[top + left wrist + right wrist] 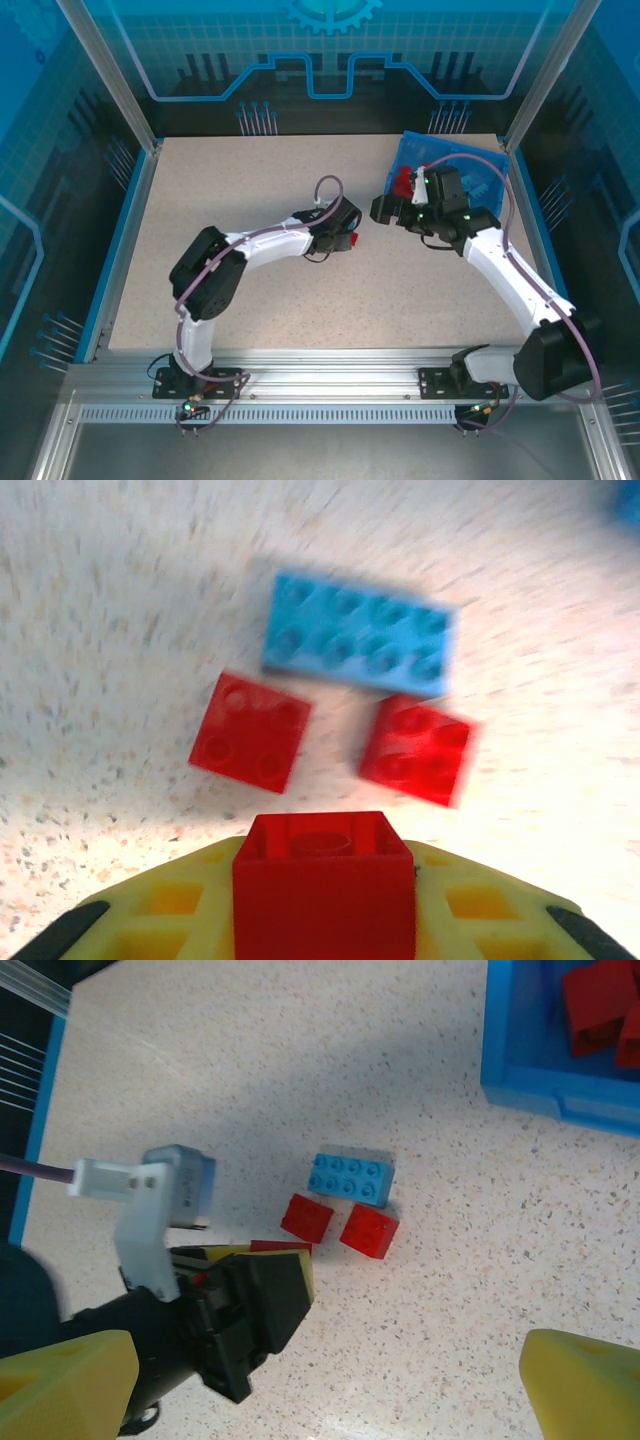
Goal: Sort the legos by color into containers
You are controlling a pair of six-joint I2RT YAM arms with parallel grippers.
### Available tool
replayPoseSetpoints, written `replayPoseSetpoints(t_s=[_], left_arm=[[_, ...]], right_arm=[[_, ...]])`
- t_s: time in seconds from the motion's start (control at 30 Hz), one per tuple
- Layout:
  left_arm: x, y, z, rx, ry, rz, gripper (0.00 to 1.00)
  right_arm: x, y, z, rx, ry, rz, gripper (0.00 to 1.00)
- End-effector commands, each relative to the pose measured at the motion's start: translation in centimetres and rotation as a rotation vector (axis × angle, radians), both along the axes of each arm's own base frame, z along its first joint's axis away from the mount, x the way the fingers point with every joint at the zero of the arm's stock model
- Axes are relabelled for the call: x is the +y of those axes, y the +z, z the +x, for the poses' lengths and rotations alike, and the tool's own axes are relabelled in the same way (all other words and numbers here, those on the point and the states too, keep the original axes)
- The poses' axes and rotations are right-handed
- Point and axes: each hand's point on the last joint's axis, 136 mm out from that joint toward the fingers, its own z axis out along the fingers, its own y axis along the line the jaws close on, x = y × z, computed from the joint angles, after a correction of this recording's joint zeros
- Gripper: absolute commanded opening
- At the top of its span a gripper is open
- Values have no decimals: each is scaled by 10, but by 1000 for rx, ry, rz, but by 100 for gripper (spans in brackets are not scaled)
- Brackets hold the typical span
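Legos first: my left gripper (pixel 325 925) is clamped on one red brick (pixel 325 875), which sits squarely between the yellow fingers (pixel 170 910) at the bottom of the left wrist view. Just beyond that brick, three loose ones lie on the speckled table (pixel 110 600). There is a blue brick (pixel 360 635) with two rows of four studs. Nearer the gripper are two red ones, the left square brick (pixel 250 730) and the right square brick (pixel 415 748). The right one is touching the blue brick's near edge or very close to it; the blur stops me telling which.

From the right wrist I get what the left wrist cannot give me. The left gripper (pixel 265 1280) is seen from outside with a sliver of red at its tip, and the three loose bricks lie just past it. A corner of the blue tray (pixel 555 1100) sits well apart at the upper right, with red bricks (pixel 600 1005) inside. I cannot tell which compartment that is. My right gripper (pixel 320 1390) hangs over the table with its jaws spread wide and nothing between them.

From the top camera, the tray (pixel 480 165) sits askew in the far right corner, partly behind the right arm (pixel 510 270). That arm curves up from its base, with its wrist turned left. The left arm (pixel 260 245) has its elbow raised at the left and its forearm reaching right, so the two grippers are near each other at mid-table
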Motion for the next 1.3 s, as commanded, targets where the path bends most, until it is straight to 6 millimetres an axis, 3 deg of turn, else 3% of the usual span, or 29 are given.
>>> replayPoseSetpoints(t_s=[0.0, 0.13, 0.3, 0.47, 0.7, 0.87, 1.0, 1.13, 1.27], left_arm=[[-33, 80, 6, -166, -165, -107, 26], [-68, 121, 17, -267, -302, -186, 25], [-112, 150, 57, -428, -448, -157, 25], [-155, 140, 108, -565, -574, -13, 26], [-196, 122, 154, -724, -631, 37, 32], [-202, 121, 169, -811, -597, 48, 45], [-200, 132, 170, -826, -572, 39, 56], [-195, 158, 165, -840, -553, 18, 56], [-180, 201, 148, -839, -509, -46, 55]], right_arm=[[-7, 25, -3, -100, -20, 22, 99], [-26, 47, -12, -211, -102, 6, 99], [-65, 60, -31, -331, -274, -31, 100], [-89, 50, -49, -334, -360, -73, 100], [-99, 44, -61, -311, -378, -106, 100], [-100, 48, -61, -318, -373, -108, 100], [-101, 50, -62, -321, -375, -113, 100], [-100, 50, -62, -315, -376, -104, 100], [-103, 51, -63, -318, -388, -108, 100]])
